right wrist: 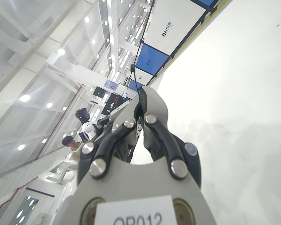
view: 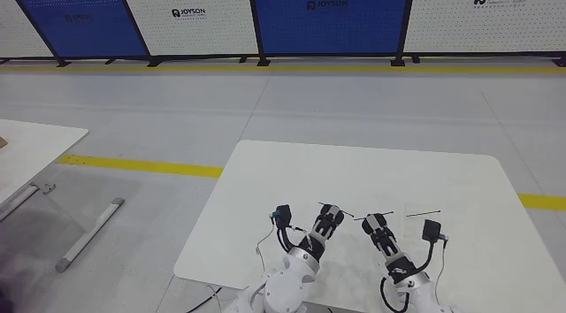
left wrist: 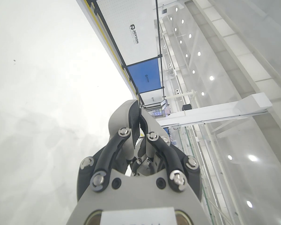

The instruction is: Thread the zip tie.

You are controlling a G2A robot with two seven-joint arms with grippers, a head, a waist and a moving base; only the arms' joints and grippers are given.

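Right fingers pinch a thin black zip tie; ribbed left fingers meet, perhaps gripping another.

the strap of the zip tie is hidden between the closed pads of the right gripper, and whether the left gripper pinches anything between its tips is too small to tell.
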